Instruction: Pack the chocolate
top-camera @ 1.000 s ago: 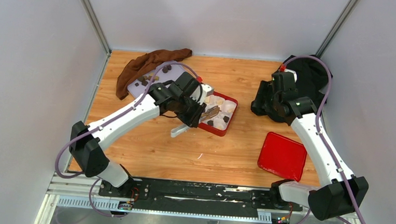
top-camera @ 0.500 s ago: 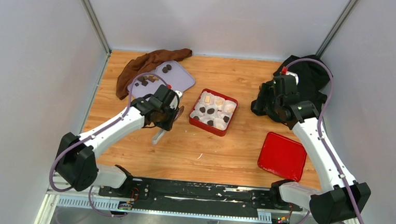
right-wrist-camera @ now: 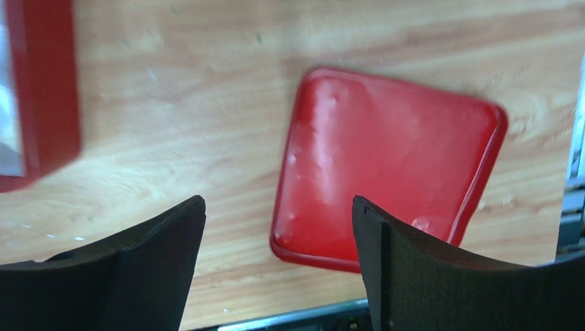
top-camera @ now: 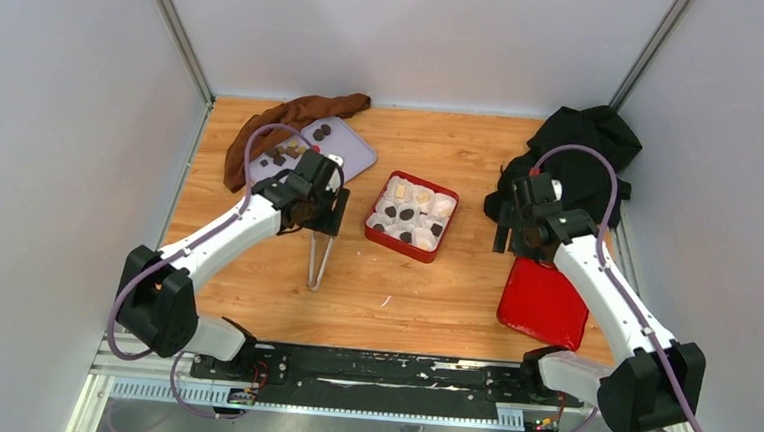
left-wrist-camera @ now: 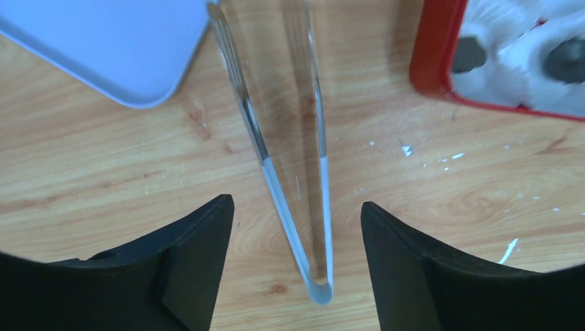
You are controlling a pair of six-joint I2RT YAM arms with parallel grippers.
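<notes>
Dark chocolate (top-camera: 408,215) pieces sit in white paper cups inside the red box (top-camera: 399,245), whose rim (left-wrist-camera: 431,55) shows in the left wrist view. More chocolate (top-camera: 321,130) lies on the lavender tray (top-camera: 352,152). Clear plastic tongs (top-camera: 317,260) lie on the wood left of the box. My left gripper (top-camera: 321,224) hangs open over them, and the tongs (left-wrist-camera: 293,172) run between its fingers (left-wrist-camera: 200,241) without touching either. My right gripper (top-camera: 515,242) is open and empty above the far left corner of the red lid (top-camera: 545,301).
A brown cloth (top-camera: 283,125) lies at the back left beside the tray (left-wrist-camera: 124,48). A black cloth (top-camera: 582,148) is bunched at the back right. The red lid (right-wrist-camera: 386,158) rests flat near the table's front edge. White crumbs dot the wood.
My left gripper drew back from over the box to its left, then opened and let go of the tongs onto the table. My right arm swung from the black cloth toward the red lid.
</notes>
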